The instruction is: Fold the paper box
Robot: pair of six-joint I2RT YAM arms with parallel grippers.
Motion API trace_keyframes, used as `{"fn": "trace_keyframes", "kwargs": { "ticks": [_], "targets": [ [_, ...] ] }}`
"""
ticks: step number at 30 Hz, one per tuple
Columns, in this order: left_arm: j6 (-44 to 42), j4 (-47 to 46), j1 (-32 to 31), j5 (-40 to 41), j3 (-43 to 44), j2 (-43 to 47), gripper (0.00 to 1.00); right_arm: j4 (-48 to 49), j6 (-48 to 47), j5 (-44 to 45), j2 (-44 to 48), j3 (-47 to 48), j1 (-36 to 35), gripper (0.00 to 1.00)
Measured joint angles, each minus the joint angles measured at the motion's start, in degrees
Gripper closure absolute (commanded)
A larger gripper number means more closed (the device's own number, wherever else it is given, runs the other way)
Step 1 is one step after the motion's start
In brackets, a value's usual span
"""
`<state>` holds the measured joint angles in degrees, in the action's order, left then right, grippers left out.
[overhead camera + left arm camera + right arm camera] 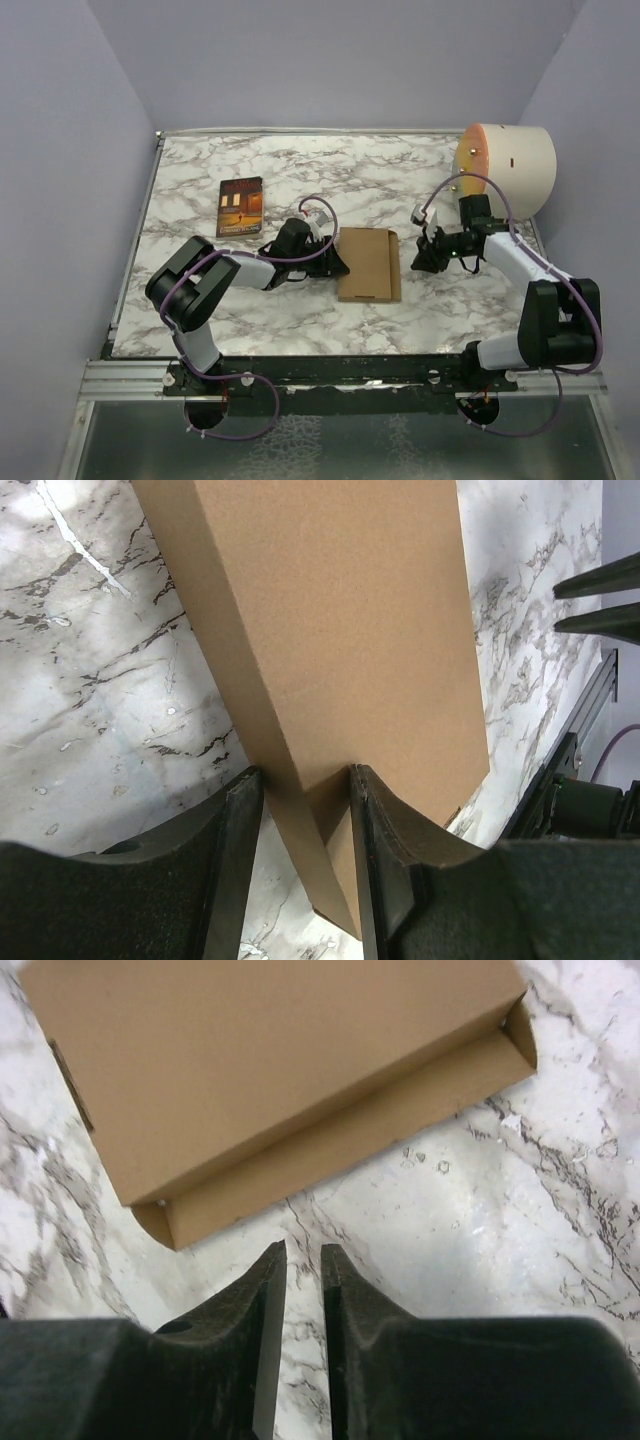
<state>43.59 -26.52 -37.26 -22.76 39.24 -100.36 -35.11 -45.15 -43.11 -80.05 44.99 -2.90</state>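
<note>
The paper box (368,262) lies flat on the marble table (300,180), its lid down but its right side still open, a shallow brown cardboard mailer. My left gripper (335,265) is at its left edge. In the left wrist view the box (340,630) has its near corner wedged between both fingers, so that gripper (305,780) is shut on it. My right gripper (420,262) hovers just right of the box, apart from it. In the right wrist view its jaws (302,1250) stand a narrow slit apart over bare marble, with the box's side wall (330,1150) just beyond the tips.
A dark book (240,207) with an orange cover picture lies at the back left. A large cream cylinder (510,165) lies on its side at the back right, close behind the right arm. The table's metal rail (350,372) runs along the near edge.
</note>
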Motion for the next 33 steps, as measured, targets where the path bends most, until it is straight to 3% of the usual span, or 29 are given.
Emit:
{"fn": "trace_keyframes", "kwargs": {
  "ticks": [4,11,22,33],
  "targets": [
    [0.00,-0.02,0.00,0.00,0.00,0.00,0.59,0.50,6.01,-2.84,-0.46,3.04,0.02,0.63],
    [0.00,0.00,0.00,0.00,0.00,0.00,0.58,8.74,22.56,-9.05,-0.17,3.37,0.02,0.21],
    [0.00,0.09,0.00,-0.02,0.37,0.00,0.59,24.44,52.59,-8.48,-1.95,-6.43,0.02,0.17],
    [0.00,0.07,0.00,-0.02,0.39,0.00,0.59,27.91,61.40,-5.22,-7.72,-7.19,0.02,0.18]
  ]
}}
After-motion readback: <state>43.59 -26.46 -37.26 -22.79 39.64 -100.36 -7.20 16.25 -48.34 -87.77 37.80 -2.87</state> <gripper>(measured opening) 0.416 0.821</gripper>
